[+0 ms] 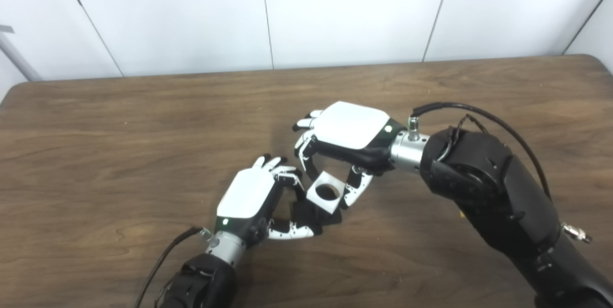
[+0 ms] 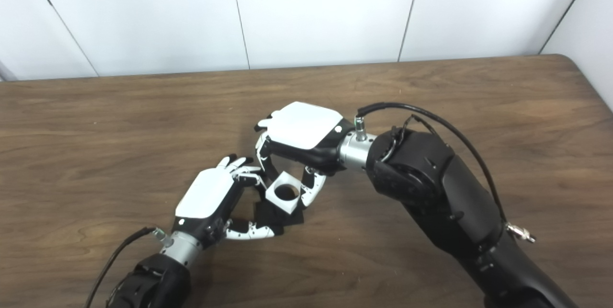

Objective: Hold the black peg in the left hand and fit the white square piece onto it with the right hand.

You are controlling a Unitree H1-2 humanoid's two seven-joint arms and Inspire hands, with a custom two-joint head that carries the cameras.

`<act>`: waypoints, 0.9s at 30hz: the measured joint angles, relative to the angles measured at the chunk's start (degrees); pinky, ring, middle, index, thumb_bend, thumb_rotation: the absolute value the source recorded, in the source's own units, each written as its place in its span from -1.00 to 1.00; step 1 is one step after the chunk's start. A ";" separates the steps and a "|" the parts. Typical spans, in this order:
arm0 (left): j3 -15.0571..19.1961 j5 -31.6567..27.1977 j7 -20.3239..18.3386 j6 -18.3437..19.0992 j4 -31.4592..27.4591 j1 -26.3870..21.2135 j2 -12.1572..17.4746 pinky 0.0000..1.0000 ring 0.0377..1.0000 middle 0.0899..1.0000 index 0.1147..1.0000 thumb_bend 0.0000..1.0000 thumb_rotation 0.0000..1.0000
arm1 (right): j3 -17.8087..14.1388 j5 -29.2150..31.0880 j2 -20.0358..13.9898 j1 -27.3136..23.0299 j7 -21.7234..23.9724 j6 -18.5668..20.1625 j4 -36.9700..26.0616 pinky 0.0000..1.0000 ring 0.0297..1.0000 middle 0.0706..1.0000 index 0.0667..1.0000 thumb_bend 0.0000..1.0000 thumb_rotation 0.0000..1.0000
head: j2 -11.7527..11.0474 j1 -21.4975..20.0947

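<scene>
The brown desk (image 1: 143,121) carries both hands near its centre. The right hand (image 1: 352,128) pinches the white square piece (image 1: 326,194) at its upper left and right side; the left hand (image 1: 249,195) clasps the black peg (image 1: 311,212) directly beneath that piece.

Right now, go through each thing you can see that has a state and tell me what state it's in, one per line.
left hand: shut on the black peg, low over the table.
black peg: held in the left hand, mostly hidden under the white piece.
right hand: shut on the white square piece.
white square piece: held tilted over the black peg, round hole facing up; seated or not, cannot tell.
</scene>
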 measured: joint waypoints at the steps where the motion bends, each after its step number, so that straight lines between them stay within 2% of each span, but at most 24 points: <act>1: 0.00 0.00 -0.01 0.01 0.00 0.00 0.00 1.00 0.84 0.53 -0.15 0.04 -0.89 | 0.00 0.00 0.05 0.00 0.00 0.01 0.02 0.90 0.85 0.52 -0.11 0.05 -0.74 | 0.00 0.00; 27: 0.05 0.06 -0.47 0.11 -0.05 -0.20 0.00 1.00 0.84 0.53 -0.15 0.03 -0.88 | 0.13 -0.02 0.96 0.08 0.00 0.11 1.24 0.90 0.85 0.53 -0.11 0.05 -0.74 | 0.18 0.35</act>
